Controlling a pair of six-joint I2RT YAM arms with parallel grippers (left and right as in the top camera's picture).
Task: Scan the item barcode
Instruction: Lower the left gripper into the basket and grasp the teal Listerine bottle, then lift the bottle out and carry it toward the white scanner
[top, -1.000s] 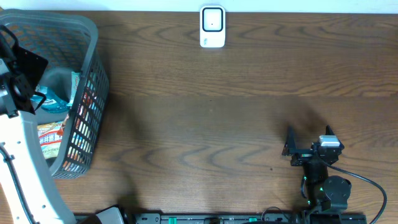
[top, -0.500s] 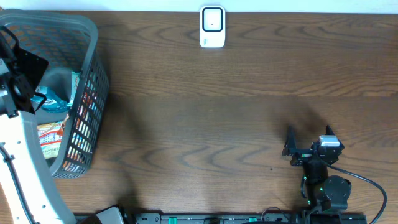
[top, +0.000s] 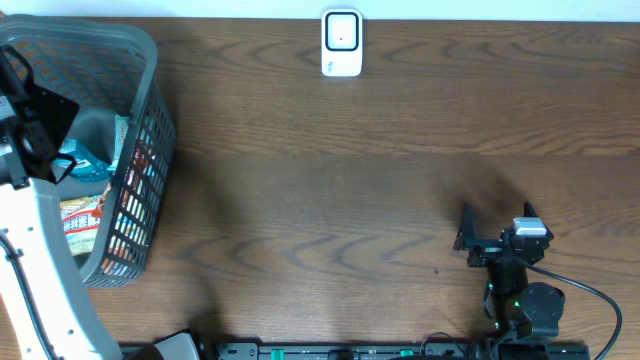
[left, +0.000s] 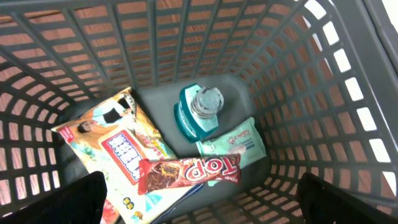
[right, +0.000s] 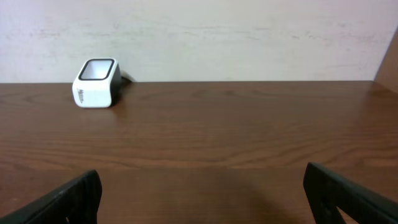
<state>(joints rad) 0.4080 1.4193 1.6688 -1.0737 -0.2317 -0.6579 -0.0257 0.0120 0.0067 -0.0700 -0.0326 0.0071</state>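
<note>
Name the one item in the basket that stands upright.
The teal bottle, its cap facing up; the snack bag, red chocolate bar and wipes pack all lie flat.

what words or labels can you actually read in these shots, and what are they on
"TOP": on the red-brown bar wrapper in the basket.
On the snack bag: white characters on a blue panel, too blurred to read.
On the wipes pack: print too small to read.
On the scanner: no readable text.

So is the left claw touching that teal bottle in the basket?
Apart. The left wrist view shows the left gripper open, its fingers at the picture's bottom corners and the bottle in the middle, with the snack bag and wipes pack between them.
</note>
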